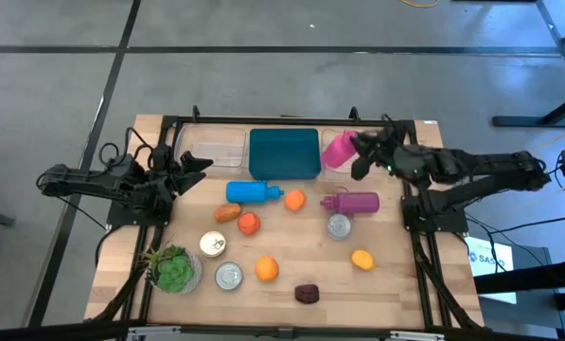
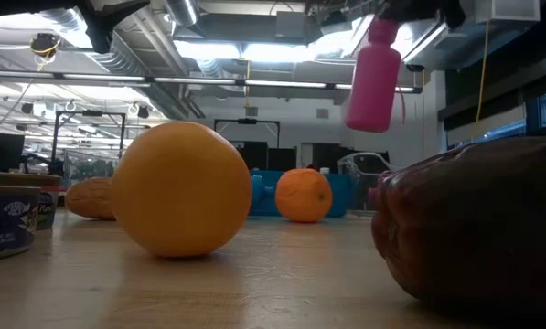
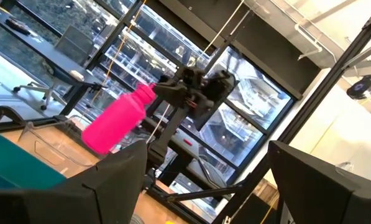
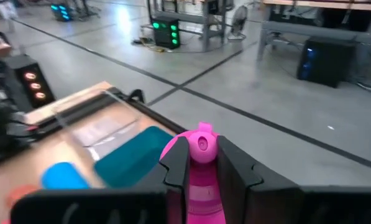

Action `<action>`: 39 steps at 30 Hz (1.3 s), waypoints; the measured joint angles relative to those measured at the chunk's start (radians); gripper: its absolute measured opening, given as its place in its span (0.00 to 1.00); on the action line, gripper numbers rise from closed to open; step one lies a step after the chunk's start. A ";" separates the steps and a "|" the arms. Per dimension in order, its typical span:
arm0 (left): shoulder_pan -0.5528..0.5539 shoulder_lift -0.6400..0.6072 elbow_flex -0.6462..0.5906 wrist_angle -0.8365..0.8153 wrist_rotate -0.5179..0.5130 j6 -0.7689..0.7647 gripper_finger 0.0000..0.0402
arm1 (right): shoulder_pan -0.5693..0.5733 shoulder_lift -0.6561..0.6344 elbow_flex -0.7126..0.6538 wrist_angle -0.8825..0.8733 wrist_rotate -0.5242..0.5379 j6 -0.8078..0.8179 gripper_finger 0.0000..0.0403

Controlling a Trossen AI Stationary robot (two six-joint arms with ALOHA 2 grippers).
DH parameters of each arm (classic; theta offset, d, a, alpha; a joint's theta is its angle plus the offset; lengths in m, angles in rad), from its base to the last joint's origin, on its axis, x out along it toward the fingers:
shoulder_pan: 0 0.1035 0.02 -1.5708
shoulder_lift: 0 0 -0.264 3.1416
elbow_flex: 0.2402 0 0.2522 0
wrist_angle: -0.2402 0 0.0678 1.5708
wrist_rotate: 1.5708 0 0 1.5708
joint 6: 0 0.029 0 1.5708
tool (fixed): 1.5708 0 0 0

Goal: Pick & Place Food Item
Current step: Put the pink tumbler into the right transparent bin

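Note:
My right gripper (image 1: 356, 145) is shut on a pink bottle (image 1: 338, 150) and holds it high over the table's far right part, beside the teal bin (image 1: 284, 153). In the low view the pink bottle (image 2: 373, 78) hangs well above the table. Lying on the wood are a blue bottle (image 1: 252, 192), a purple bottle (image 1: 355, 202), two oranges (image 1: 294, 200) (image 1: 266, 269) (image 1: 361, 259), a yellow fruit, a red fruit (image 1: 249, 224) and a dark fruit (image 1: 307, 294). My left gripper (image 1: 195, 163) waits open at the far left, holding nothing. My right gripper pinches the pink bottle at its cap end (image 4: 202, 144) between its two fingers (image 4: 176, 165), which come from the table's right side, nearly level. The bottle's body (image 3: 114, 121) hangs below and beyond the fingers, tilted, clear of the table.
Clear containers (image 1: 216, 148) stand at the back on either side of the teal bin. Three cans (image 1: 339, 226) (image 1: 212, 244) (image 1: 228, 276) and a potted plant (image 1: 173, 269) stand on the near half. A brown item (image 1: 227, 212) lies by the red fruit.

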 joint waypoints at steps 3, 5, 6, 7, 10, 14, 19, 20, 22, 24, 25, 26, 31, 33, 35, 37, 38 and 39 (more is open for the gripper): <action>0.000 0.000 0.000 0.000 0.000 0.002 0.81 | -0.090 0.001 0.000 0.000 -0.049 -0.027 0.13; 0.000 0.000 0.000 0.000 0.000 0.006 0.81 | -0.139 0.003 0.000 0.000 -0.073 -0.045 0.13; 0.000 0.000 0.000 0.000 0.000 0.006 0.81 | -0.163 0.004 0.000 0.000 -0.085 -0.048 0.13; 0.000 0.000 0.000 0.000 0.000 0.006 0.81 | -0.188 0.005 0.000 0.000 -0.098 -0.050 0.13; 0.000 0.000 0.000 0.000 0.000 0.011 0.81 | -0.249 0.023 0.001 -0.003 -0.147 -0.075 0.13; 0.000 0.000 0.000 0.000 0.000 0.019 0.81 | -0.324 0.102 0.001 -0.003 -0.216 -0.098 0.13; 0.000 0.000 0.000 0.000 0.017 0.021 0.81 | -0.382 0.216 0.001 0.002 -0.285 -0.090 0.13; 0.000 0.000 0.000 0.000 0.027 0.021 0.81 | -0.387 0.230 0.001 0.009 -0.280 -0.089 0.13; 0.000 0.000 0.000 0.000 0.032 0.021 0.81 | -0.395 0.251 0.001 0.042 -0.281 -0.096 0.13; 0.000 0.000 0.000 0.000 0.033 0.021 0.81 | -0.403 0.266 0.001 0.068 -0.283 -0.094 0.13; 0.000 0.000 0.000 0.000 0.033 0.021 0.81 | -0.407 0.273 0.001 0.072 -0.283 -0.090 0.13; 0.000 0.000 0.000 0.000 0.033 0.021 0.81 | -0.413 0.280 0.001 0.070 -0.283 -0.082 0.13; 0.000 0.000 0.000 0.000 0.035 0.021 0.81 | -0.440 0.311 -0.018 0.085 -0.281 -0.028 0.13; 0.000 0.000 0.000 0.000 0.035 0.026 0.81 | -0.452 0.312 -0.046 0.119 -0.281 -0.003 0.13; 0.000 0.000 0.000 0.000 0.036 0.028 0.81 | -0.461 0.309 -0.088 0.172 -0.281 0.027 0.13; 0.000 0.000 0.000 0.000 0.039 0.028 0.81 | -0.469 0.299 -0.133 0.218 -0.281 0.052 0.13; 0.000 0.000 0.000 0.000 0.043 0.028 0.81 | -0.471 0.296 -0.151 0.255 -0.284 0.061 0.13; 0.000 0.000 0.000 0.000 0.047 0.028 0.81 | -0.471 0.292 -0.165 0.275 -0.282 0.066 0.13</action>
